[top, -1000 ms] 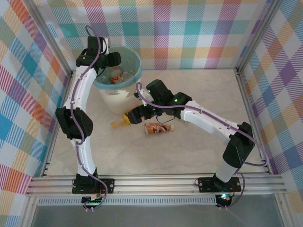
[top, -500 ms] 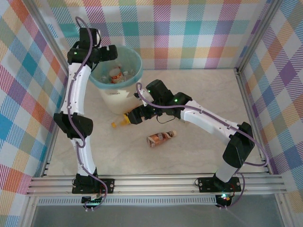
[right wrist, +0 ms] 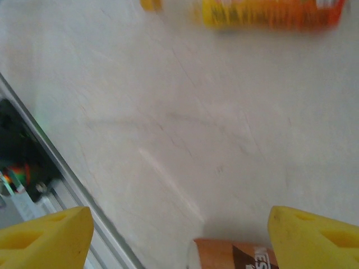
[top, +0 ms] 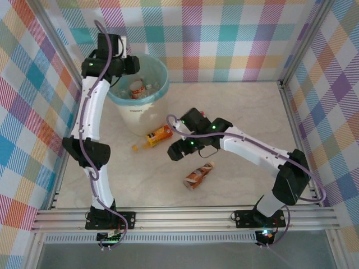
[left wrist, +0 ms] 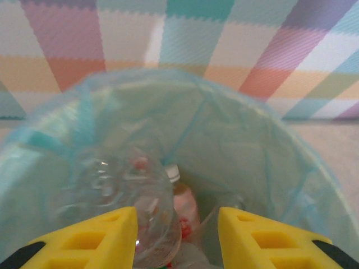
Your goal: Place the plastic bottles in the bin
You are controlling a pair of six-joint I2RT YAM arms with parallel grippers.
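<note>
Rolled nearer the front edge than in the earlier frames, the brown-labelled bottle [top: 199, 175] now lies on its side on the pale bench [top: 241, 112]. The right end effector [top: 175, 150] has drawn back from the orange-labelled bottle [top: 159, 135], which it covered a second ago.

From above, the orange-labelled bottle lies on its side close to the foot of the bin [top: 137, 115], its yellow cap pointing toward the left arm's side. The right end effector hangs low over the bench between the two loose bottles and touches neither. Its wrist camera shows it [right wrist: 179, 238] released, with the yellow fingers [right wrist: 50, 235] spread far apart. The base of the brown-labelled bottle [right wrist: 235, 255] sits at the lower edge between them. The orange-labelled bottle [right wrist: 263, 11] is a blur along the top edge, across a stretch of bare bench [right wrist: 196, 140].

The left arm reaches up the left side, and the left end effector [top: 133, 65] is poised above the bin's rim. Its wrist view looks down at a slant into the blue-green liner [left wrist: 235, 129]. The left end effector [left wrist: 176, 230] is released, its fingers [left wrist: 101, 238] parted and gripping nothing. Below them, several clear bottles [left wrist: 137, 207] rest inside the bin, and from above they show as a small heap [top: 138, 88].
</note>
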